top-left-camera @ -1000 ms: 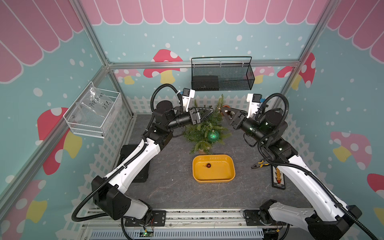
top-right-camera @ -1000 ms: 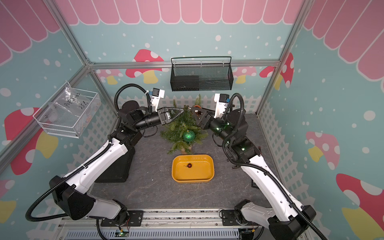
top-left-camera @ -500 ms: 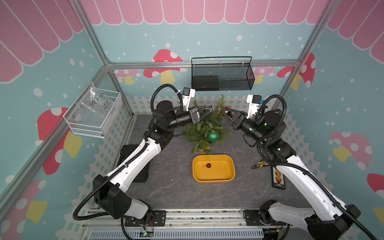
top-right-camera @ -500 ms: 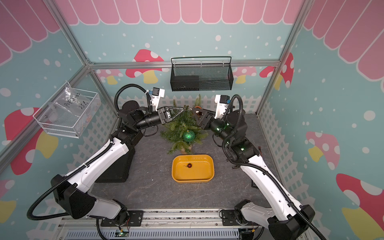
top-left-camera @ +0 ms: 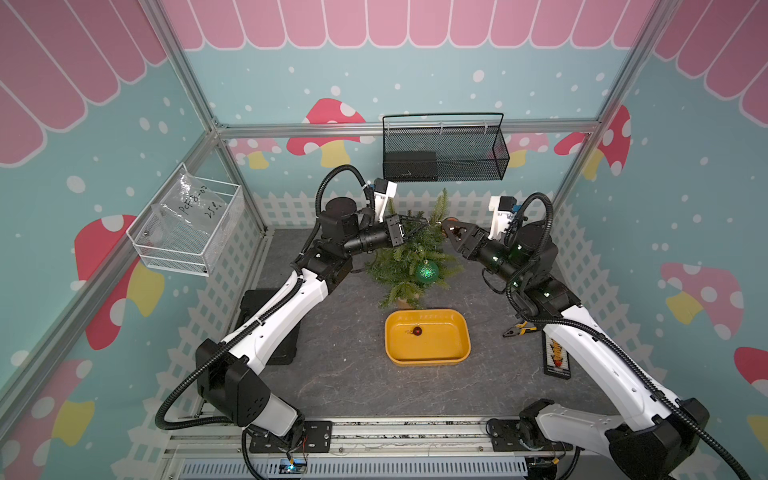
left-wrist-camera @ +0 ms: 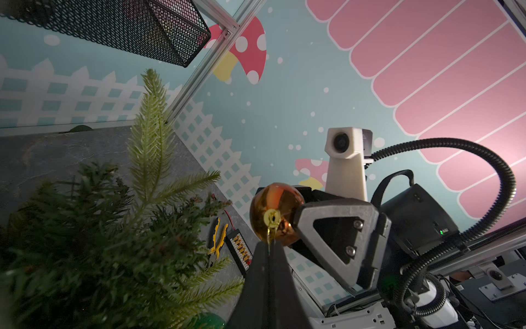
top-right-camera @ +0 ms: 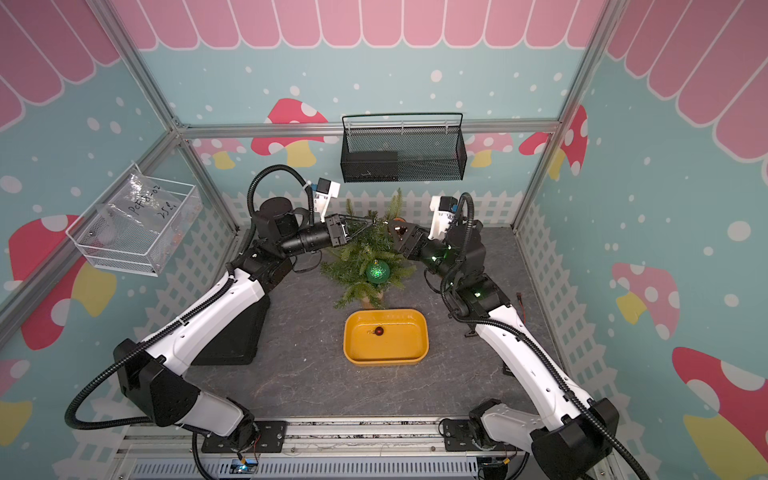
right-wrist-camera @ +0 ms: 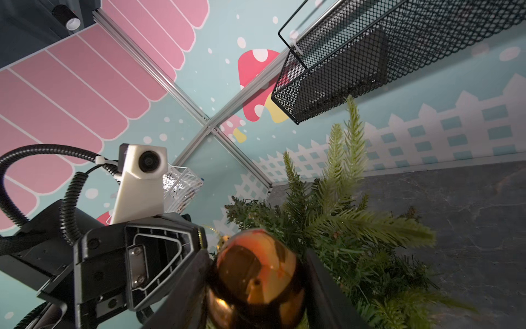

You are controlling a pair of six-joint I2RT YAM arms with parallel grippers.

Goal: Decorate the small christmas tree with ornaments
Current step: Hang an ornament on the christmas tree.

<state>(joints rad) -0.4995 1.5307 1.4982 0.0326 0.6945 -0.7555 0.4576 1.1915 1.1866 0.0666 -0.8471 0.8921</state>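
A: Both arms are up at the crown of the small christmas tree (top-left-camera: 409, 259). It stands upright toward the back of the table (top-left-camera: 353, 374), between the two arms and just behind the yellow tray (top-left-camera: 428, 360).

B: And look at the right end effector (right-wrist-camera: 256, 253): its jaws stand partly apart, clamped on either side of the copper-orange ornament (left-wrist-camera: 281, 199). The ball sits high, just beside the tree's top spire on the right arm's side.

A: The left end effector (left-wrist-camera: 269, 249) is on the opposite side, over the branches. Its jaws are pressed fully together, and the left wrist view shows a gold thread (left-wrist-camera: 268, 238) running from the ornament's cap straight into the seam between them.

B: So that's two grips on one bauble, the ball on the right and the thread on the left.

A: Lower down, the glittery green ornament (top-left-camera: 427, 272) hangs on the tray-facing side of the tree, plain in both top views.

B: The tiny dark red ornament (top-left-camera: 417, 331) lies in the tray, nearer the wall on the tree side and a little toward the left arm.

A: Over by the right arm, yellow-handled pliers (top-left-camera: 519, 330) lie on the table.
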